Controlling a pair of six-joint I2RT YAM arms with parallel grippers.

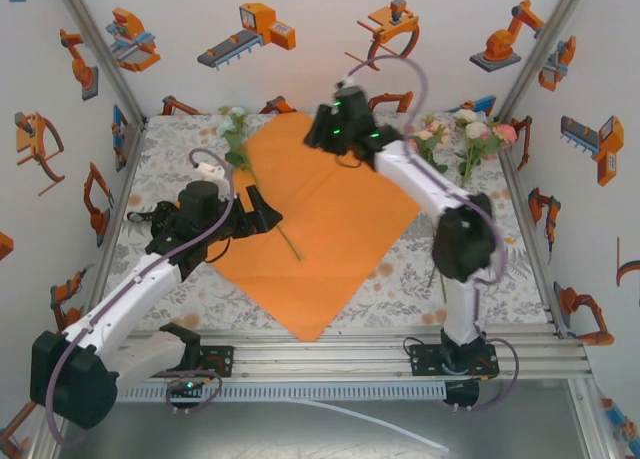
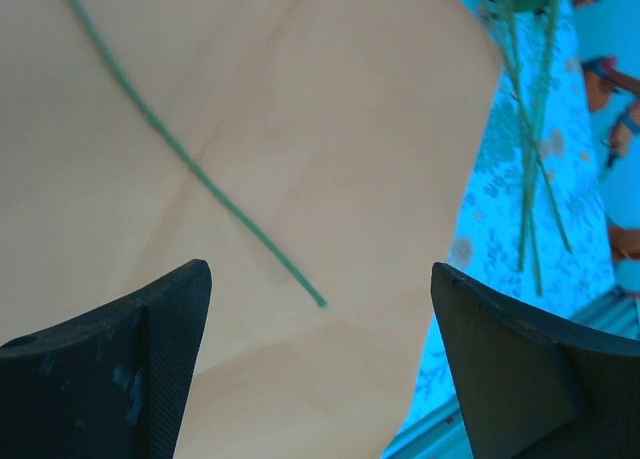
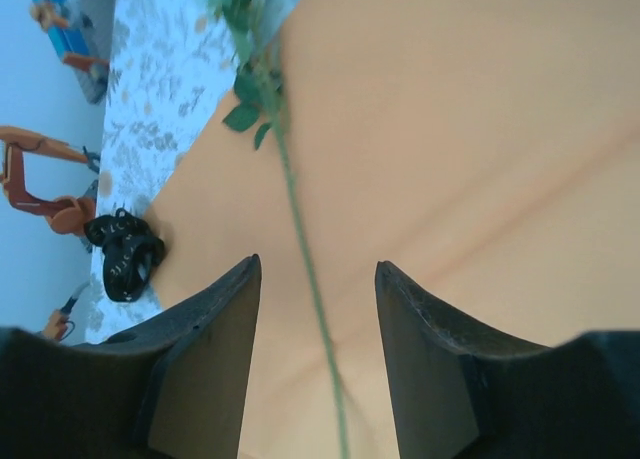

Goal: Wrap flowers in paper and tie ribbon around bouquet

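From the top external view, the left claw (image 1: 268, 219) is seen with its fingers spread, and nothing is held between them. It is stationed over the left part of the paper (image 1: 340, 229), which is spread flat on the tablecloth (image 1: 170, 149). A single flower (image 1: 236, 127) is laid on the paper, its thin stem running just beside this claw's tips. The right claw (image 1: 320, 134) is raised over the far corner of the paper; its opening cannot be judged from here. More flowers (image 1: 472, 131) are found well apart from it, off the sheet to its right.

In the left wrist view, the left claw (image 2: 320, 279) is shown wide apart and empty. The single flower's stem (image 2: 180, 149) is seen ahead of the fingers (image 2: 130, 369), its cut end lying between them on the paper (image 2: 330, 109).

In the right wrist view, the right claw (image 3: 317, 269) is shown parted, with nothing gripped. The stem (image 3: 292, 199) is seen passing through the gap, untouched, on the paper (image 3: 480, 129). The ribbon (image 3: 125, 254) is bunched left of the claw, just off the paper's edge.
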